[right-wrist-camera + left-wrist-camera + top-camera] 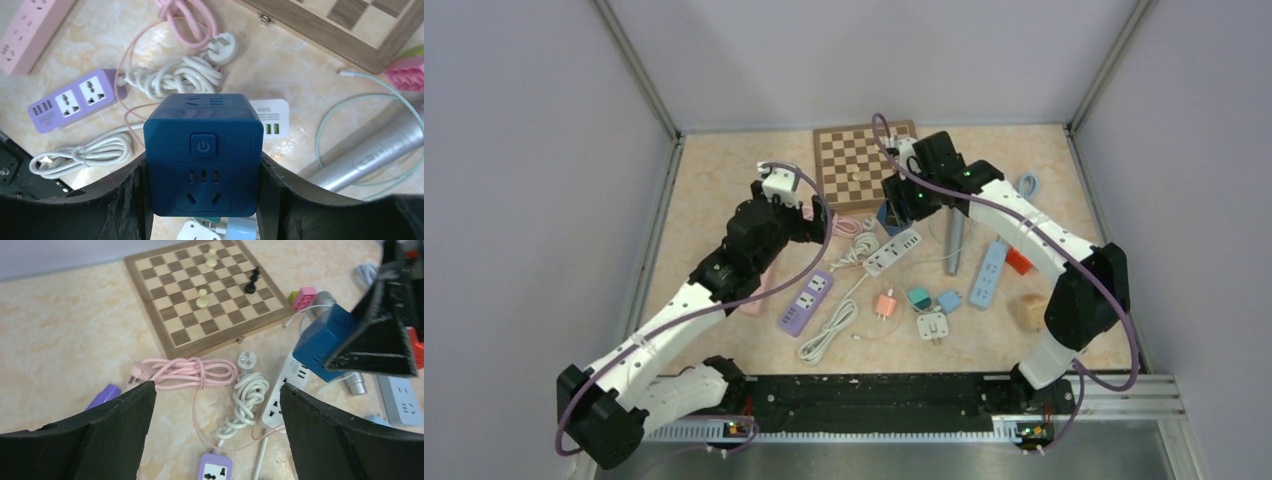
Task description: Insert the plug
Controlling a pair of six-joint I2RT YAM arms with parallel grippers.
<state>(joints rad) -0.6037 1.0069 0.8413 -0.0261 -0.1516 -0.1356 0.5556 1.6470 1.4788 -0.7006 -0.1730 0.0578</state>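
My right gripper (202, 165) is shut on a dark blue cube socket (202, 155), socket face and power button toward the camera, held above the table. The cube also shows in the left wrist view (320, 340) and the top view (892, 215). A white round plug (222, 46) on a coiled white cord lies beyond it, by the white power strip (270, 117). My left gripper (217, 390) is open and empty, hovering over the pink cable (185, 371) and white coil. A purple power strip (216, 471) lies below it.
A chessboard (854, 165) with pieces lies at the back. A pink power strip (35, 35), silver microphone (953, 243), light blue strip (989, 273), wooden block (1029, 312) and small orange (885, 305), teal (918, 298) and white (933, 327) adapters lie around.
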